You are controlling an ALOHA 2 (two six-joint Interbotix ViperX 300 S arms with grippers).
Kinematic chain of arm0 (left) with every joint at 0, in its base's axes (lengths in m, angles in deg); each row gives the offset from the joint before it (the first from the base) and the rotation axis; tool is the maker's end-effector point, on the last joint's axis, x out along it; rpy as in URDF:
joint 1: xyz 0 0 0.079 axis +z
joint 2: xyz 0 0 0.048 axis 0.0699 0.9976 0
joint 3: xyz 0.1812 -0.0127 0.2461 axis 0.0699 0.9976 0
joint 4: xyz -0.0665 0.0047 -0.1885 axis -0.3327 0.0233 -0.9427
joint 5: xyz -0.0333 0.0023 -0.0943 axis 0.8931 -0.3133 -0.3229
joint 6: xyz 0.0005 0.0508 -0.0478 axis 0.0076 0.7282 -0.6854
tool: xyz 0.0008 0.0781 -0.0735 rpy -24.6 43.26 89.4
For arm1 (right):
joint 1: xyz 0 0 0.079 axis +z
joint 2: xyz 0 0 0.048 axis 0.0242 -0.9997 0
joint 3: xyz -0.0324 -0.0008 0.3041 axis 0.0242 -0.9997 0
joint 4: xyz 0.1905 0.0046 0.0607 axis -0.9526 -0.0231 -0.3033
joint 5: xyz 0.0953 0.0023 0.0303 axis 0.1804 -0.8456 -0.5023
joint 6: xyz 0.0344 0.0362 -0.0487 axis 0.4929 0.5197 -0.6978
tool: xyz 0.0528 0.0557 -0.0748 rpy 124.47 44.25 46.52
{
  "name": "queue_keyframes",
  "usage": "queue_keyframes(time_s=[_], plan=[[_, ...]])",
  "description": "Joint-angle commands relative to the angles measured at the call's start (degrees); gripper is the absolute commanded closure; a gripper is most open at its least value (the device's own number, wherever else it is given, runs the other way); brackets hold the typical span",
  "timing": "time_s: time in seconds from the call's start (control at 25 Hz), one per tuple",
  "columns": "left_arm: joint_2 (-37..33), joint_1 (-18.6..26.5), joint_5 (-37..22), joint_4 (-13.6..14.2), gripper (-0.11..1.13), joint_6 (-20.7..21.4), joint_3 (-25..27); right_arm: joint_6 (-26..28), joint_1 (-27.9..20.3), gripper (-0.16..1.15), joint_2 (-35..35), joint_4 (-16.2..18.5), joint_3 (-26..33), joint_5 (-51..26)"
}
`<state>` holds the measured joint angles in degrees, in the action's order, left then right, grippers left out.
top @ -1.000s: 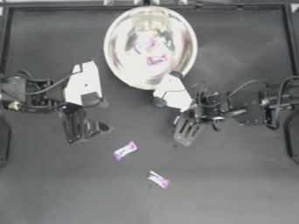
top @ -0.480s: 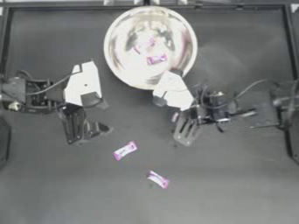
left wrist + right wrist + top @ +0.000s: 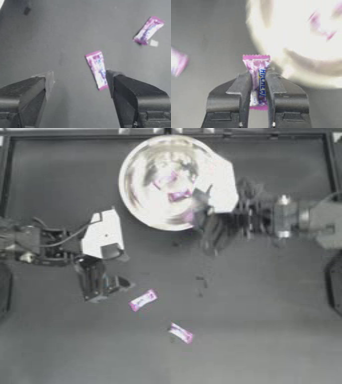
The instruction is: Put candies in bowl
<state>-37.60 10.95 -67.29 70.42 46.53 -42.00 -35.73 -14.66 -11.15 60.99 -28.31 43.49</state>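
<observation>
From above, your right tool (image 3: 204, 220) is smeared by motion at the 5 o'clock rim of the bowl (image 3: 150, 203); its grip is unreadable here. Two candies (image 3: 179, 195) show inside, both indistinct. Two more lie on the surface, one (image 3: 143, 299) at 4 o'clock of your left tool (image 3: 100, 290), another (image 3: 180, 333) further off. Along your left wrist, the jaws stand wide, a candy (image 3: 97, 69) lying beyond the fingertips. Along your right wrist, the jaws pinch a candy (image 3: 257, 75) upright, the bowl (image 3: 298, 50) blurred beyond.

white wrist housings, dark tools, black cables
</observation>
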Motion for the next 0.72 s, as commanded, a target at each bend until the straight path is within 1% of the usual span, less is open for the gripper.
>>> queue_keyframes(time_s=[0.04, 0.16, 0.36, 0.48, 0.64, 0.72], plan=[[0.53, 0.09, 2.29, -2.11, 0.06, -0.09, -1.58, 0.18, -3.43, 0.47, 0.7, 1.85, 2.11, 3.16], [2.11, 0.44, 3.34, -4.39, 0.06, -0.09, -1.67, -0.09, -6.77, 0.47, -0.79, 2.11, 2.9, 6.06], [5.54, 0.35, 2.9, -6.15, 0.06, -0.09, -2.9, -0.26, -10.9, 0.47, -5.45, 2.29, 4.75, 9.14], [7.29, 0.26, 2.29, -6.33, 0.06, -0.09, -4.48, -0.35, -12.39, 0.46, -7.73, 3.25, 6.33, 9.05], [9.32, -0.35, -1.49, -6.24, 0.06, -0.09, -7.21, -0.62, -13.89, 0.43, -9.67, 3.34, 7.82, 8.96], [10.2, -0.79, -3.16, -6.24, 0.06, -0.09, -8.17, -0.97, -14.59, 0.34, -10.11, 3.43, 8.09, 8.96]])
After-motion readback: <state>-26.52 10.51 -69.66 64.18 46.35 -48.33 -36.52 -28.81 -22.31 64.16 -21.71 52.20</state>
